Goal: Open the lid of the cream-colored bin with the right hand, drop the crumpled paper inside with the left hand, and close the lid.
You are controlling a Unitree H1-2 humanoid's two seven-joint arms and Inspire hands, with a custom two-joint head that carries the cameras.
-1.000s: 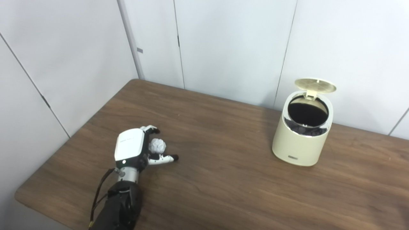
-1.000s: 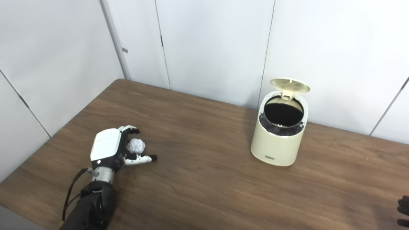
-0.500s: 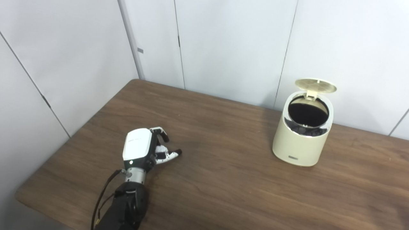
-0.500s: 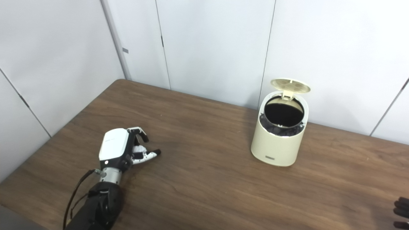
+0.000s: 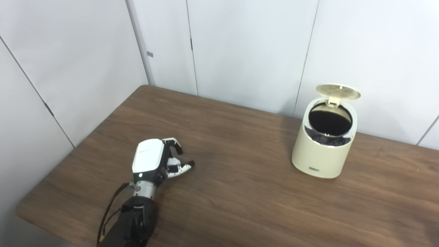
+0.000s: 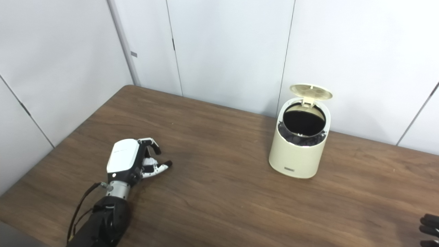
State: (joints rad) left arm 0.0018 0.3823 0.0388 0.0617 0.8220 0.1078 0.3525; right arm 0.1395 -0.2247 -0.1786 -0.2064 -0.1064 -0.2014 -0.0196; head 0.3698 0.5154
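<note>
**Left hand clasped on the paper, bin lid up**

The left hand [image 5: 151,161] sits low in the lower left of the frame, its white back turned upward, its dark forearm coming in from the bottom edge; its fingers [image 5: 175,145] curl over toward the thumb, and between them a small patch of the crumpled paper [image 5: 173,160] shows white, so the hand is grasping the paper, most of which is hidden by the palm; the hand lies close to the brown wooden surface [image 5: 240,192], though whether it touches the wood cannot be told.

The cream-colored bin [image 5: 324,144] stands upright in the right half of the frame, near the far edge of the surface and well apart from the left hand; its lid [image 5: 338,92] is tilted up and back on its hinge, leaving the round mouth uncovered and a dark inside showing.

Of the right hand [image 6: 430,226] only dark fingertips show, at the lower right edge of the right eye view; whether it is clenched or released cannot be told; pale wall panels [image 5: 240,44] stand behind.
</note>
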